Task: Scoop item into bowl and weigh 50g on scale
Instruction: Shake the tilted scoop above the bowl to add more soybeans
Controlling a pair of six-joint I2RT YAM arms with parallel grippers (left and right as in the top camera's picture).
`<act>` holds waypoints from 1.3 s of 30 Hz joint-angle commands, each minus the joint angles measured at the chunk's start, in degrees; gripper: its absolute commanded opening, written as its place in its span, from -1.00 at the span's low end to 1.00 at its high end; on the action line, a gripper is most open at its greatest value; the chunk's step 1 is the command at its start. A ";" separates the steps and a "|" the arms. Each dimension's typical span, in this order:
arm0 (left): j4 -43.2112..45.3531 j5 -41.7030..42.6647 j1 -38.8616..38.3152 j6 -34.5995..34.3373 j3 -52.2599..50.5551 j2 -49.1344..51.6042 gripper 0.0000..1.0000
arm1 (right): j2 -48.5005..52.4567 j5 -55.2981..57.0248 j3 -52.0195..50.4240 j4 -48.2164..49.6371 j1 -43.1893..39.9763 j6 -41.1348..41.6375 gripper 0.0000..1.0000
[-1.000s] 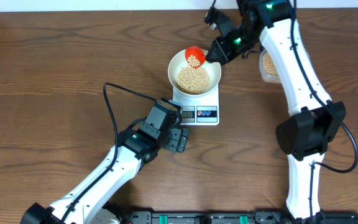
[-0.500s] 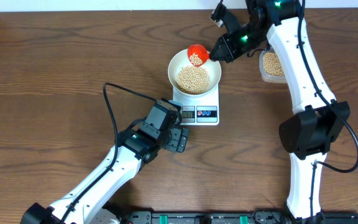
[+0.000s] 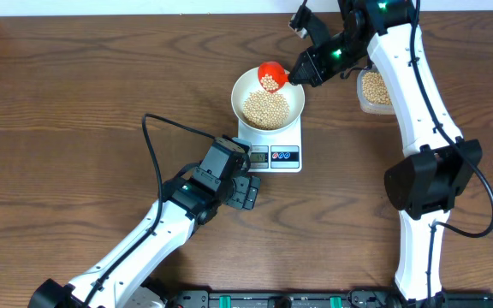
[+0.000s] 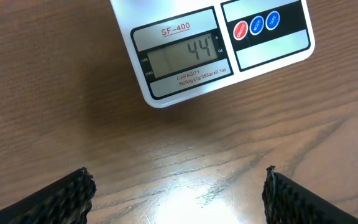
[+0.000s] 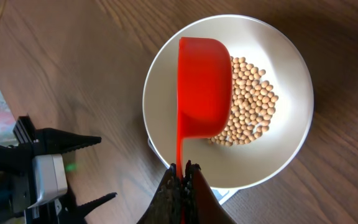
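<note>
Scoop (image 5: 204, 87) pinched by its handle in closed right tool (image 5: 180, 180), tipped over bowl (image 5: 284, 149) to trickle beans (image 5: 250, 102); bowl sits on scale (image 4: 182, 56), left tool (image 4: 178, 183) open, empty, hovering so its cam reads 44, short of 50.

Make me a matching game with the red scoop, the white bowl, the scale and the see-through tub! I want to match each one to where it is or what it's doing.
Things
1. red scoop
2. white bowl
3. scale
4. clear tub

Places and states
A. its screen shows 44
B. apart from the bowl, off to its right
C. held over the bowl by the right gripper
D. stands on top of the scale

Pairs: 1-C, 2-D, 3-A, 4-B
</note>
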 commanded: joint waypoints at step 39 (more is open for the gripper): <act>-0.15 -0.28 0.24 0.59 -0.09 -0.70 0.78 | -2.08 4.39 1.20 -0.11 1.68 -2.14 -0.98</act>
